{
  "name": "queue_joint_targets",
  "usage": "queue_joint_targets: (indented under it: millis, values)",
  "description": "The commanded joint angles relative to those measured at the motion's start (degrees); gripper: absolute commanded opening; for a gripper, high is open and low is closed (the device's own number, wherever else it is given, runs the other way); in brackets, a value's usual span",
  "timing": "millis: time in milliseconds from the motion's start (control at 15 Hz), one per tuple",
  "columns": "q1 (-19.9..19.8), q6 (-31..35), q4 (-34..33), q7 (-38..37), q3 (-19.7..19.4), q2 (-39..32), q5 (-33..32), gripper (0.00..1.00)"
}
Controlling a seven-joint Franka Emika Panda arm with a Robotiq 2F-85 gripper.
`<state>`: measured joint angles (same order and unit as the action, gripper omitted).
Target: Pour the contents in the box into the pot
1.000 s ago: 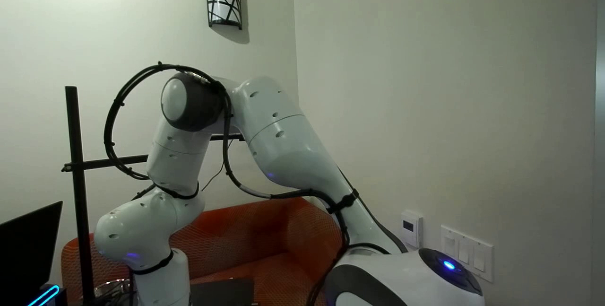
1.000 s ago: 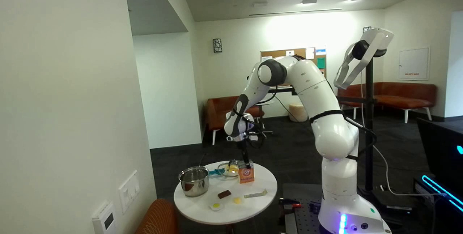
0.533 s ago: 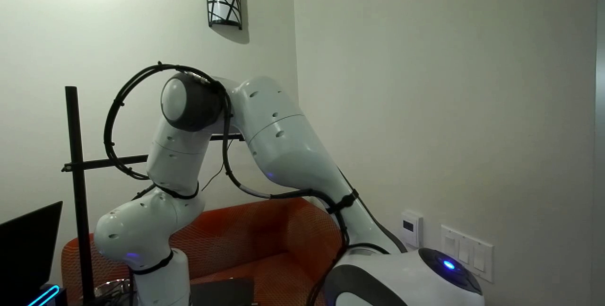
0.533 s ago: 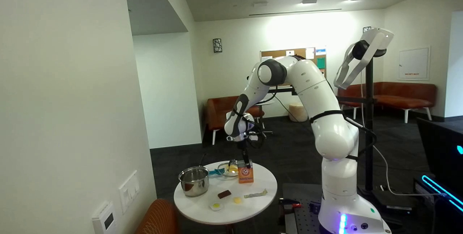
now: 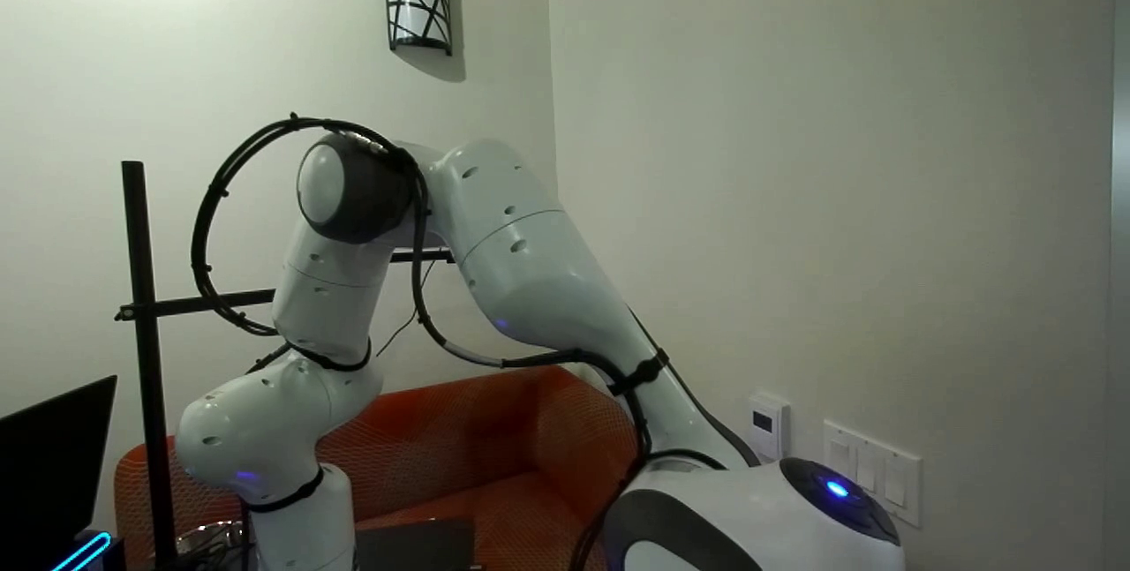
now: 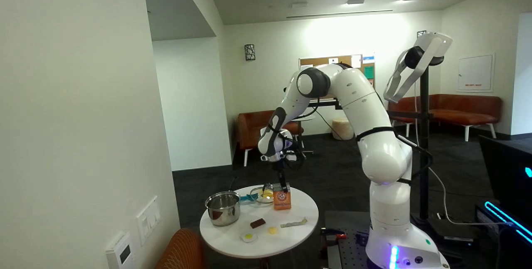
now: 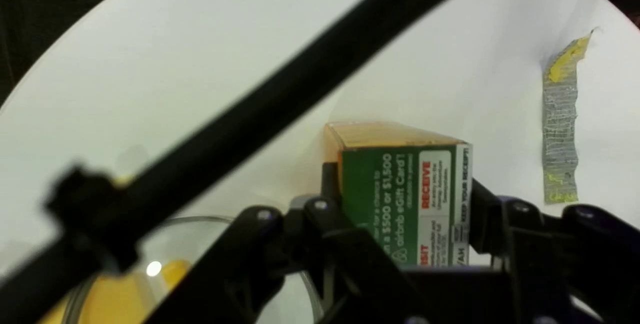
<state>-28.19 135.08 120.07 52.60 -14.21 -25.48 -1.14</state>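
Pot (image 6: 223,209), strip (image 7: 560,133) on white table (image 6: 286,242)

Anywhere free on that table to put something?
In an exterior view, the round white tabletop is bare right of the orange cardboard box and in front of the flat grey strip, out to the rim. Crowded: between box and shiny steel pot, with round clear glassware.

One robot arm (image 6: 384,163) here, one gripper (image 7: 404,201), one orange box (image 6: 282,201). One round table (image 6: 293,240) near me. One pot (image 6: 223,209), one brown bar (image 6: 257,223), one fried egg (image 6: 248,238), one gray strip (image 7: 560,133). Three wall switches (image 5: 869,469). Two lamps (image 6: 249,52) on far wall (image 6: 268,82).
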Motion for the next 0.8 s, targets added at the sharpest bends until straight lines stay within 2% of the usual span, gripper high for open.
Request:
queue_joint_targets:
  millis: [0,733]
  values:
    - [-0.3,-1.8,2.3,0.1,0.6,5.5,1.4,0.28]
    - [4.4,-10.4,1.6,-3.3,0.7,14.9,2.4,0.28]
